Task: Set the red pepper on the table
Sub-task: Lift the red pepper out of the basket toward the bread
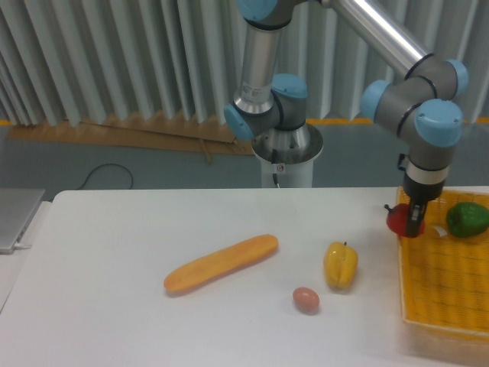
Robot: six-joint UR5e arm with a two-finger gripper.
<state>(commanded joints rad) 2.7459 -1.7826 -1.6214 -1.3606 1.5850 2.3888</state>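
Note:
The red pepper [399,219] hangs in the air over the left rim of the yellow basket [443,283], at the right side of the view. My gripper [413,220] points straight down and is shut on the red pepper, whose red body shows to the left of the dark fingers. Below and to the left of it lies the white table [114,252].
A green pepper [467,219] lies in the basket's far corner, just right of my gripper. On the table lie a yellow pepper [341,264], a brown egg [306,300] and a long orange vegetable [220,263]. A grey laptop corner [15,218] sits at the left edge.

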